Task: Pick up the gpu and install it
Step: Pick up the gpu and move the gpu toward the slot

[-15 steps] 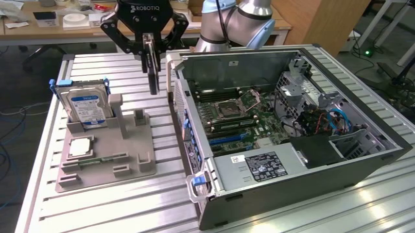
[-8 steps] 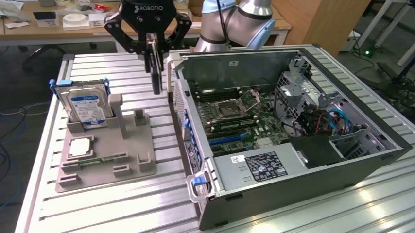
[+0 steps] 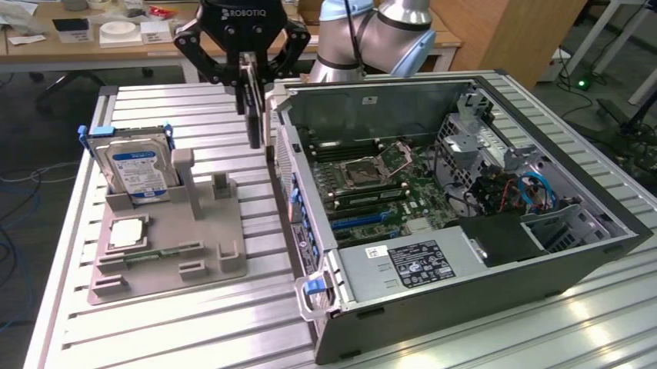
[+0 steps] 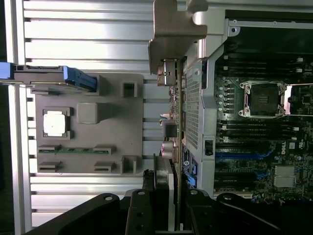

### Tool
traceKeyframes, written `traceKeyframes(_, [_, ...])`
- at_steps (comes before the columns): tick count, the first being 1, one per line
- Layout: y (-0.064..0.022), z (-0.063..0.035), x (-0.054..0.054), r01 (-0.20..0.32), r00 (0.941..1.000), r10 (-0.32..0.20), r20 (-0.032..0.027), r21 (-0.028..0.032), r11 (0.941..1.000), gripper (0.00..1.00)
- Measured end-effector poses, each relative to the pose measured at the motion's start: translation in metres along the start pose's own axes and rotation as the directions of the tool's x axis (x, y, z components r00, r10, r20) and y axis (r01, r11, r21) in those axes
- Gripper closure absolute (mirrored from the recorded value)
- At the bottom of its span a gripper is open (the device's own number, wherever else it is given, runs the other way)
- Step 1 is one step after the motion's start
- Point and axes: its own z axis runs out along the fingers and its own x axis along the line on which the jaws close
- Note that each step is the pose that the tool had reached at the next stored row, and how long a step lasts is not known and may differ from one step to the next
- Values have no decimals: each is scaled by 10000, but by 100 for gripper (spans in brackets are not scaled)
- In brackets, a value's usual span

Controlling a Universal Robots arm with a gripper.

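Well, the open computer case (image 3: 431, 307) takes up most of the bench, its motherboard (image 3: 380, 184) facing up, with the grey parts holder (image 3: 205, 254) beside it on the exterior view's left. Between the two, off the bench, hangs the gpu (image 3: 252, 115), upright and pinched in the closed fingers of the gripper (image 3: 249, 73). To my eye the card should go in square to the blue slots (image 3: 358, 218), its silver bracket (image 4: 171, 29) clearing the nearest case wall; any tilt could jam the connector edge.

one gpu (image 3: 252, 115), one hard drive (image 3: 134, 165), one computer case (image 3: 493, 288), one tray (image 3: 211, 234)
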Motion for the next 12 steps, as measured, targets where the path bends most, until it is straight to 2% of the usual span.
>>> traceKeyframes(12, [1, 2, -119, 0, 10000, 0, 0, 0, 10000, 72])
